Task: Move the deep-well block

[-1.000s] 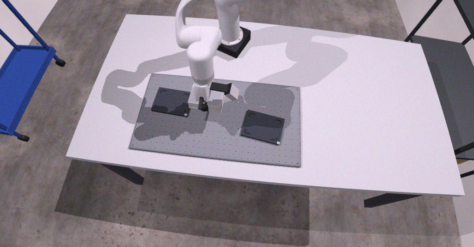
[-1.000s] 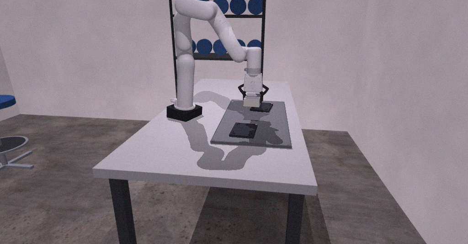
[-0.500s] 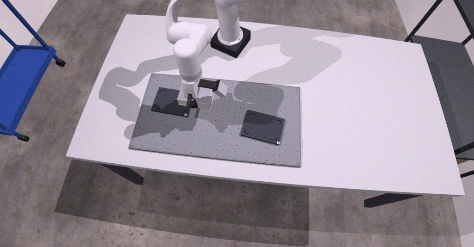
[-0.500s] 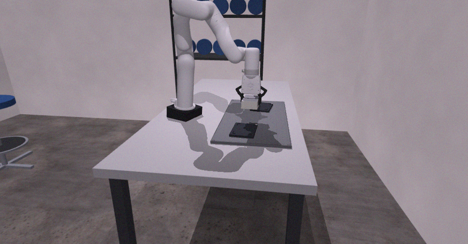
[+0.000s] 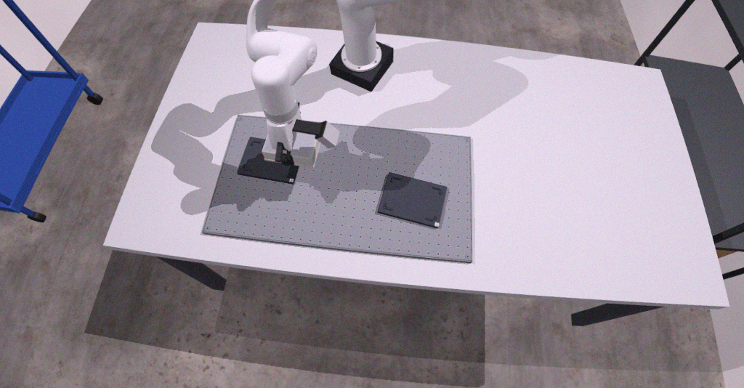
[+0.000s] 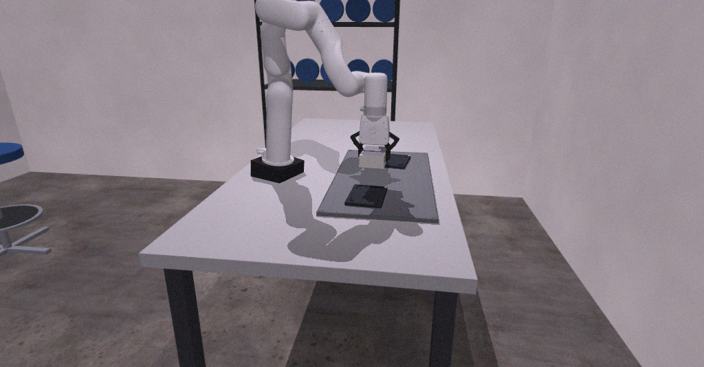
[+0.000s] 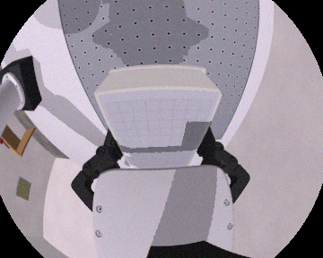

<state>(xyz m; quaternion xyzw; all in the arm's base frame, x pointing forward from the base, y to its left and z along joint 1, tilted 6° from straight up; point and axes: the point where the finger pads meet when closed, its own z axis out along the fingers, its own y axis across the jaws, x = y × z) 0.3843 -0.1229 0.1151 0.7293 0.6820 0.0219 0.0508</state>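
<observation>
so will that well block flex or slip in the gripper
Probably stiff: the deep-well block shows straight, square edges clamped in the gripper. It might slip, since its walls look smooth and the fingers grip only near its top. Boxy, so unlikely to roll.

White glossy rounded arm [image 6: 278,108], square black base [image 6: 291,172]; white end effector [image 7: 161,154] housing, black finger links, small screws.
</observation>
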